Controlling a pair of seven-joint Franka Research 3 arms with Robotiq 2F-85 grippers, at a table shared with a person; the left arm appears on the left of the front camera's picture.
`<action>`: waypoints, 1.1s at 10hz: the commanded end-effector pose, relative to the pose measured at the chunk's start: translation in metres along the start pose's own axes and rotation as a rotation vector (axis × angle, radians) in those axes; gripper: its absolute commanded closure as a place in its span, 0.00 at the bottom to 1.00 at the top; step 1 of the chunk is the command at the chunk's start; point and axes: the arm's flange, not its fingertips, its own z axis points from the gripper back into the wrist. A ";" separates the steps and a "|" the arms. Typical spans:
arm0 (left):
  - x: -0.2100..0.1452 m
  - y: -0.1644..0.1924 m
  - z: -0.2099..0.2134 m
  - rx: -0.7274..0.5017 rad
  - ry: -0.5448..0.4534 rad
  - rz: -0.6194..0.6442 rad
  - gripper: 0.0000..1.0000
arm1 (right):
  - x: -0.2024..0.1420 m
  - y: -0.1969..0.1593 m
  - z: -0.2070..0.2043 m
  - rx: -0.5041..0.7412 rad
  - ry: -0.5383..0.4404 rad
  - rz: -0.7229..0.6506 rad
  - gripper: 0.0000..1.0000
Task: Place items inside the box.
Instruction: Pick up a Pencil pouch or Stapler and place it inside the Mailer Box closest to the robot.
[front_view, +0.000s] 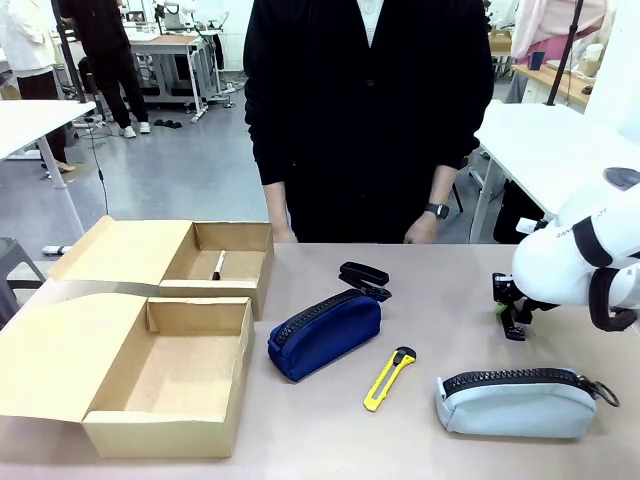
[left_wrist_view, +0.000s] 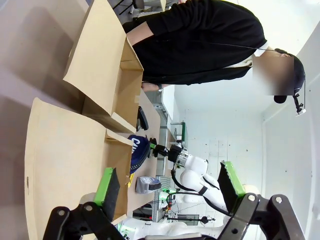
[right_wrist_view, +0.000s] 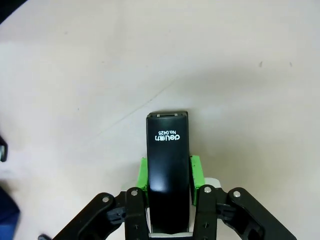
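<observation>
The right gripper (right_wrist_view: 168, 172) has its jaws pinching one black stapler (right_wrist_view: 168, 150) by its sides, green pads against its flanks, white print on its top. In the front view this gripper (front_view: 512, 322) sits low over the right side of the table (front_view: 450, 265).

The left gripper (left_wrist_view: 169, 184) has its jaws spread wide with nothing between them, and its camera looks along the two boxes from the left.

One grey zip pouch (front_view: 517, 402) lies on the near side of the right gripper, at the near right of the table. One yellow utility knife (front_view: 389, 378) lies just left of it. One navy blue zip pouch (front_view: 325, 333) lies in the middle of the table. A second black stapler-like object (front_view: 365, 278) sits just beyond it. That makes two pouches, one knife and two black stapler-like things.

Two open cardboard boxes stand at the left. The near box (front_view: 165, 435) looks larger, and its wide flap lid (front_view: 60, 355) lies open to the left. The far box (front_view: 232, 235) touches it and holds one black marker pen (front_view: 218, 265).

One person (front_view: 355, 110) stands at the far edge, both hands hanging near the table.
</observation>
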 end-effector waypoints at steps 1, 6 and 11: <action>-0.001 0.000 0.001 -0.016 0.001 -0.022 0.00 | 0.001 0.006 -0.002 -0.036 -0.008 -0.031 1.00; -0.001 0.000 0.001 -0.016 0.001 -0.022 0.00 | -0.001 -0.062 0.121 0.108 0.046 -0.041 1.00; -0.001 0.000 0.001 -0.016 0.001 -0.022 0.00 | -0.058 -0.148 0.254 0.513 0.045 0.063 0.78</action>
